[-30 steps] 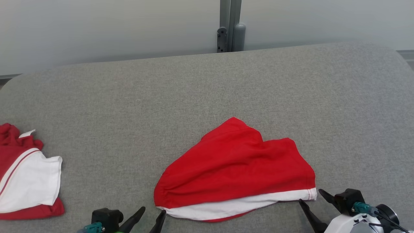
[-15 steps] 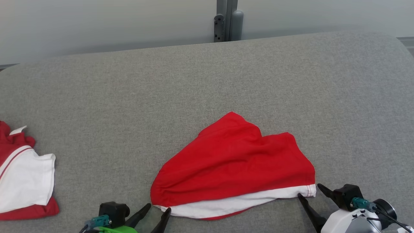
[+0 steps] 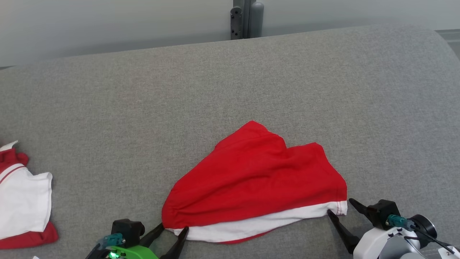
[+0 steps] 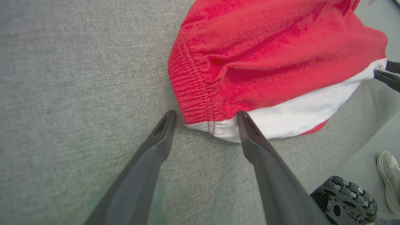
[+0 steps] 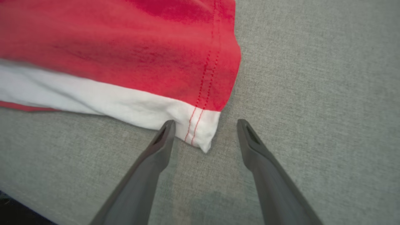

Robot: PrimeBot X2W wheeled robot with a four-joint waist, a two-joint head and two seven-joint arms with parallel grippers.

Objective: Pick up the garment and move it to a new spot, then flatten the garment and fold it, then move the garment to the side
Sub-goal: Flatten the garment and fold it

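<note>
Head view is showing the garment (image 3: pixel 255 180) lying bunched at the near middle of the grey cushion (image 3: pixel 107 108). I am holding both sets of fingers spread open: left gripper (image 4: pixel 206 114) straddling its gathered corner, right gripper (image 5: pixel 205 122) straddling its stitched white corner.

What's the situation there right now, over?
Left gripper open, right gripper open, one at each near corner of the garment. Garment rumpled on grey cushion, not gripped. Second garment far left, out of the way.

Garment (image 3: pixel 255 180) on cushion (image 3: pixel 107 108), near front edge
</note>
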